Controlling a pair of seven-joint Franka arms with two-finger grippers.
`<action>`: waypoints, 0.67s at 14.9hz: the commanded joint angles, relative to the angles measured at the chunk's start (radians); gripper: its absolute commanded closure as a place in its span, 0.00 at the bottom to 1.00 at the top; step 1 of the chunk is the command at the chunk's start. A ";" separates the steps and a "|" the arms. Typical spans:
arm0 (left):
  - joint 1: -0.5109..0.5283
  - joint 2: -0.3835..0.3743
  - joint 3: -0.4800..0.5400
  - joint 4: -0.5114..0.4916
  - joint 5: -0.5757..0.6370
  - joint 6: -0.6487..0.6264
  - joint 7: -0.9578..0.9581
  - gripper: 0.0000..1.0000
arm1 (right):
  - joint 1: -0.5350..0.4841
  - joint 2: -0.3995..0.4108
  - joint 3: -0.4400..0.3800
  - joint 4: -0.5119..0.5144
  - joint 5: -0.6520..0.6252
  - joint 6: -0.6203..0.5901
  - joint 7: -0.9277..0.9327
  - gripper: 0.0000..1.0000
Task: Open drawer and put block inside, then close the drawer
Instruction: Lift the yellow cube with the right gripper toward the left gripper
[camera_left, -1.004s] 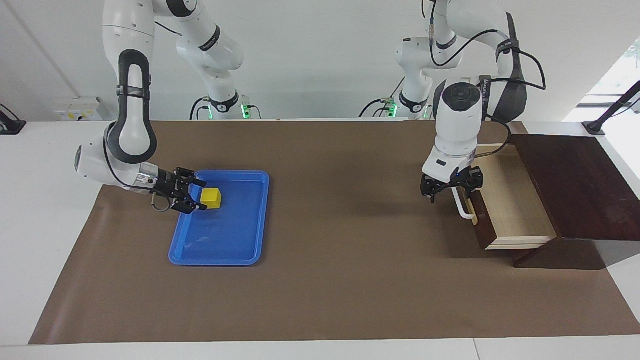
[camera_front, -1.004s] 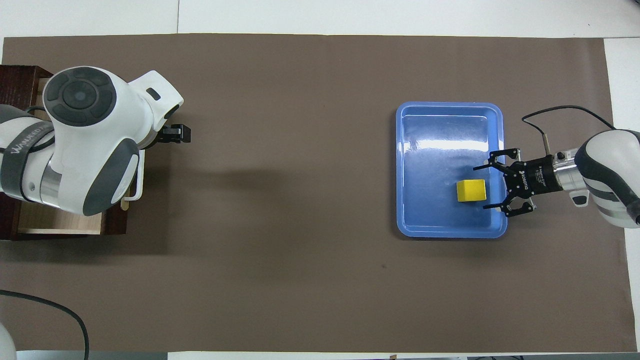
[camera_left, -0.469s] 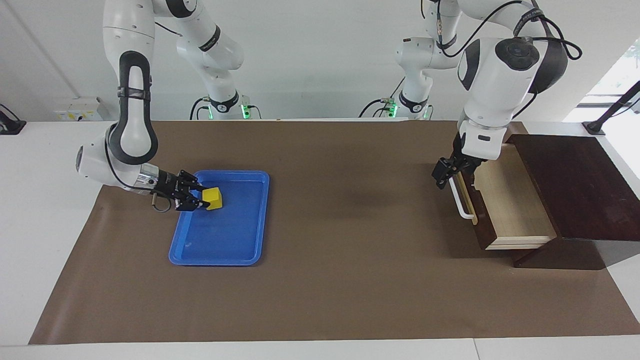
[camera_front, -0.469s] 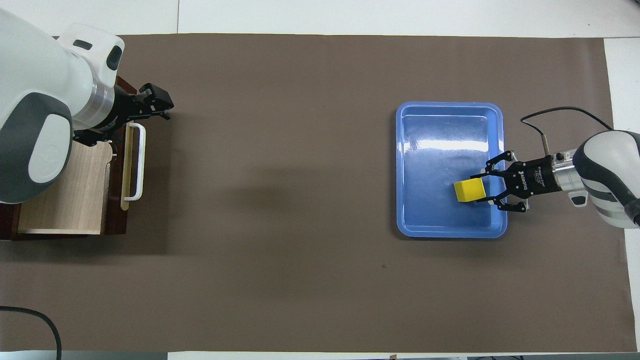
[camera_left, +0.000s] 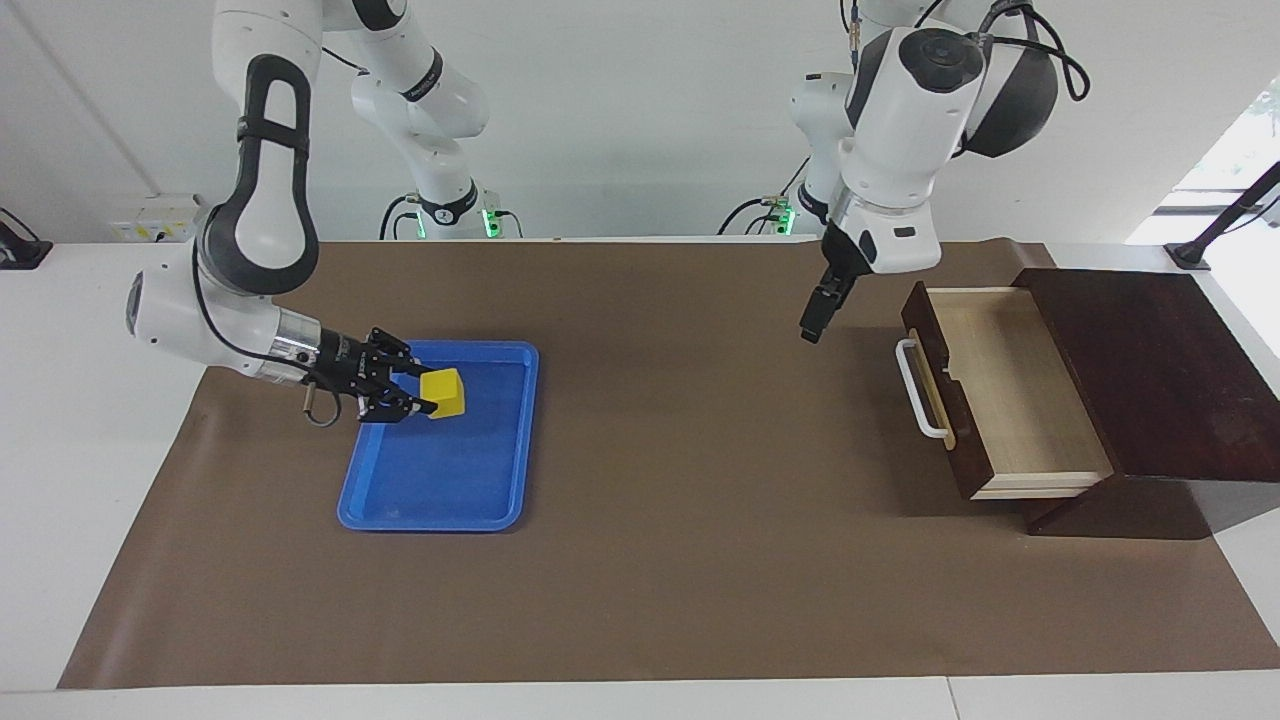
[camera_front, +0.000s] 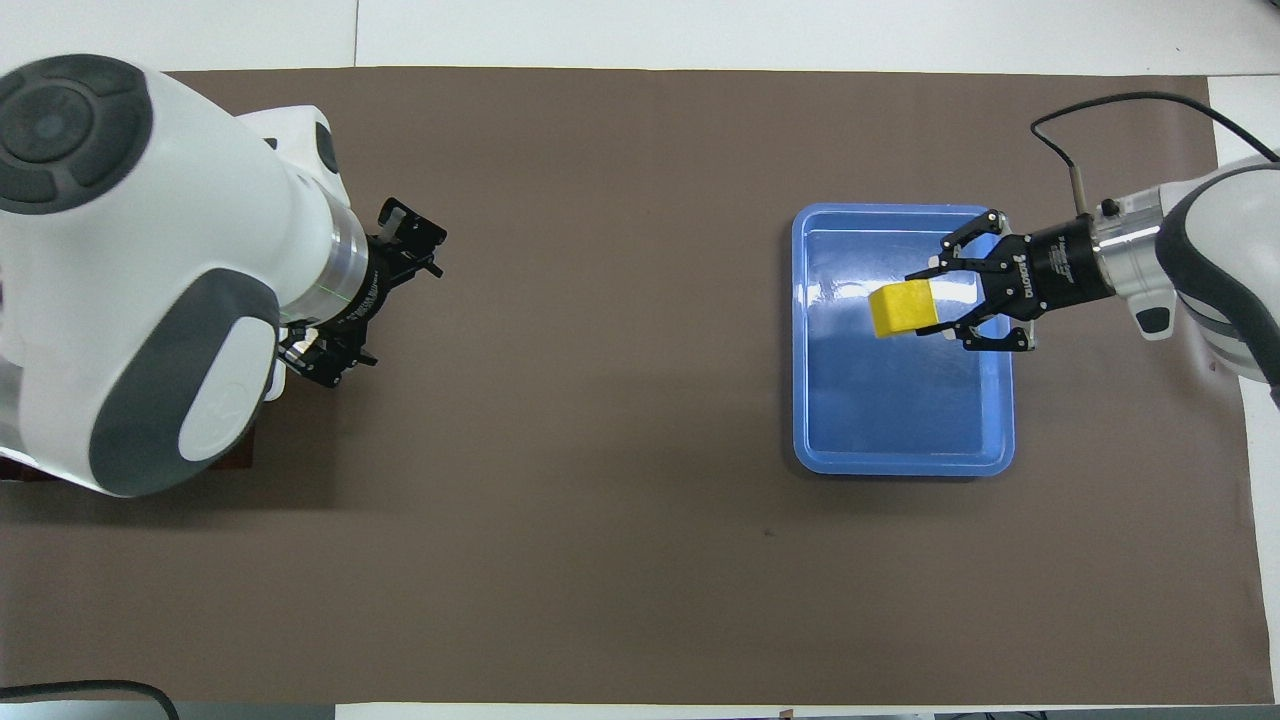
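Block (camera_left: 443, 392) gripped between the right gripper (camera_left: 415, 391) fingers, lifted just clear over the blue tray (camera_left: 470, 505) at the right arm's end of the counter. Drawer (camera_left: 1000, 385) pulled open at the left arm's end, pale inside bare. Left gripper (camera_left: 813, 318) open, empty, hanging over the brown mat beside the drawer handle (camera_left: 918, 388). Best carried level across, lowered well inside the drawer walls before letting go.
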 joint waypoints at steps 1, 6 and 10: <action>-0.046 -0.053 0.015 -0.087 -0.013 0.068 -0.107 0.00 | 0.144 -0.024 -0.001 0.061 0.050 0.030 0.199 1.00; -0.048 -0.079 0.015 -0.167 -0.017 0.184 -0.394 0.00 | 0.360 -0.033 -0.001 0.058 0.115 0.226 0.351 1.00; -0.037 -0.078 0.017 -0.179 -0.095 0.259 -0.659 0.00 | 0.428 -0.035 -0.001 0.049 0.124 0.285 0.383 1.00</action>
